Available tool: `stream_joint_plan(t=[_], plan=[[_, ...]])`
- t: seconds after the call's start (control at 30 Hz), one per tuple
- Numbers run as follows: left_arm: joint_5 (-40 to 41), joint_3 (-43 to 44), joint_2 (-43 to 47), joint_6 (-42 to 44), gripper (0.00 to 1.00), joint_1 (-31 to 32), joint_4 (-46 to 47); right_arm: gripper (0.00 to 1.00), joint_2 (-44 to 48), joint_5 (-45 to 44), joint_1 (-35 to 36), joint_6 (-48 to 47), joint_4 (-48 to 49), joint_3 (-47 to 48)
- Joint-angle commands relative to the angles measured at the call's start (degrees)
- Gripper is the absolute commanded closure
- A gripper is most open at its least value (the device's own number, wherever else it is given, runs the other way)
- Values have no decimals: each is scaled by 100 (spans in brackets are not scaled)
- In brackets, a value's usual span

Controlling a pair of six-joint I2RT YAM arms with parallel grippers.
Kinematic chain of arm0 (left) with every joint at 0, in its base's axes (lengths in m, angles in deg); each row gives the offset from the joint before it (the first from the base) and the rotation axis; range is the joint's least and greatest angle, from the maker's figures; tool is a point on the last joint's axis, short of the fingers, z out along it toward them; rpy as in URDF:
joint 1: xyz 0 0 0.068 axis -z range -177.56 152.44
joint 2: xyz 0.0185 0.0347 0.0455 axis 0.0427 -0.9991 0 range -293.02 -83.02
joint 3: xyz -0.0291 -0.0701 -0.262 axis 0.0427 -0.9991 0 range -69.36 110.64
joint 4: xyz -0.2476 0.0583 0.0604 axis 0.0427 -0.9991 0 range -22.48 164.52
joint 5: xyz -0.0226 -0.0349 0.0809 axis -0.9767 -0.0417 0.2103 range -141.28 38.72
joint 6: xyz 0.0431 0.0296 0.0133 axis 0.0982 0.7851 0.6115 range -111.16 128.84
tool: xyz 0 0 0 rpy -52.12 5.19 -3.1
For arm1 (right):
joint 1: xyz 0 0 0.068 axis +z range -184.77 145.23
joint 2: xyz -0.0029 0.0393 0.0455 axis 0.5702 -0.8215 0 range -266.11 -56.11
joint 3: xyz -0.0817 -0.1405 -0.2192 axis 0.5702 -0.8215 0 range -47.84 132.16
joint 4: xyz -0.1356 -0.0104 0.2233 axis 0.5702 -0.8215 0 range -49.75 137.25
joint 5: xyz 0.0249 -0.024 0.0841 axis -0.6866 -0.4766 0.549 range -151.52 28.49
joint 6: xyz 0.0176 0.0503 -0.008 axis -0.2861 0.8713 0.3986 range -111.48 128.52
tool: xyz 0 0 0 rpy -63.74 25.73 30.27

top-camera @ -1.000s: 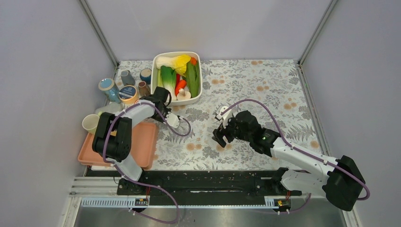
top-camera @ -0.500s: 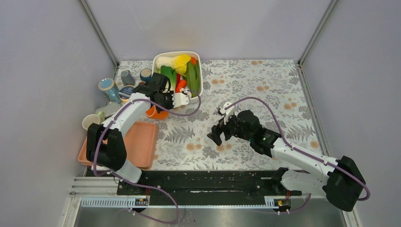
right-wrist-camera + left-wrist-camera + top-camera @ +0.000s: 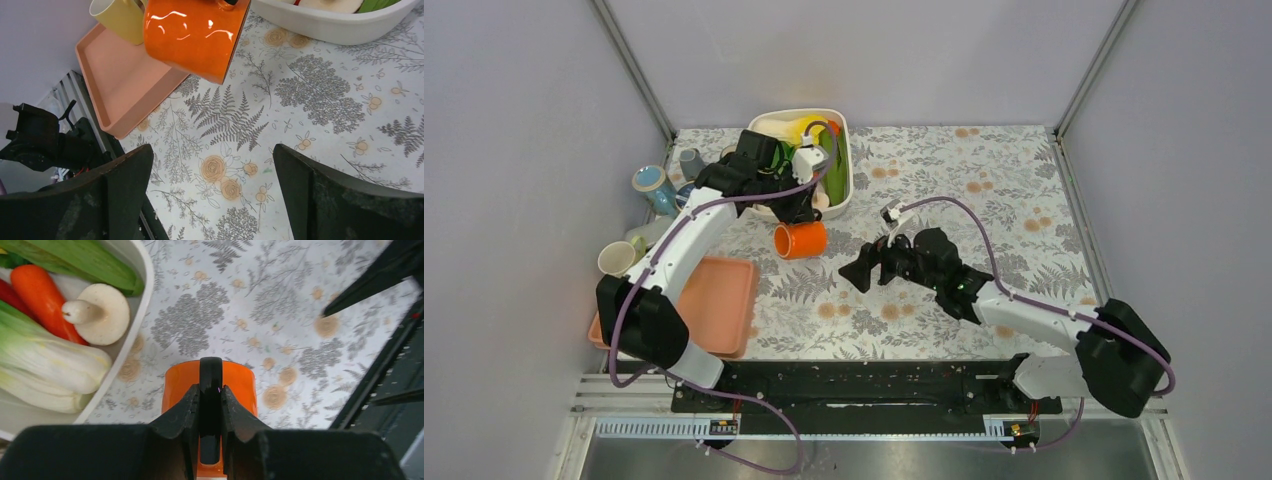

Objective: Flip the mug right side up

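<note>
- Bright, even, diffuse light from above; shadows soft and faint.
- White glare streaks on glossy orange ceramic mug (image 3: 192, 35).
- Black right gripper (image 3: 212, 155) slightly soft up close; grey floral tablecloth (image 3: 320, 100) sharp.

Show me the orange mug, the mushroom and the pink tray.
orange mug (image 3: 801, 240), top view, on its side wall.
mushroom (image 3: 107, 315), left wrist view, on its cap.
pink tray (image 3: 724, 298), top view, on its bare floor.

Floral table (image 3: 984, 180): white dish (image 3: 325, 27) at 11, cups (image 3: 652, 185) at 10, pink tray (image 3: 729, 300) at 8.
</note>
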Motion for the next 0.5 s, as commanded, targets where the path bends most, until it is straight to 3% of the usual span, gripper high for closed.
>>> stream_joint_plan(t=[0.0, 0.23, 0.4, 0.47], plan=[[-1048, 258, 515, -874, 100, 52, 146, 1, -541, 410, -40, 596, 943, 531], [-1797, 152, 924, -1243, 100, 101, 411, 6, -983, 947, -42, 871, 1718, 832], [-2123, 111, 1077, -1805, 100, 122, 858, 20, -1427, 1496, -38, 1273, 1919, 1219], [-2202, 1, 1155, -2000, 100, 121, 1125, 39, -1478, 1592, -40, 1384, 2222, 1215]])
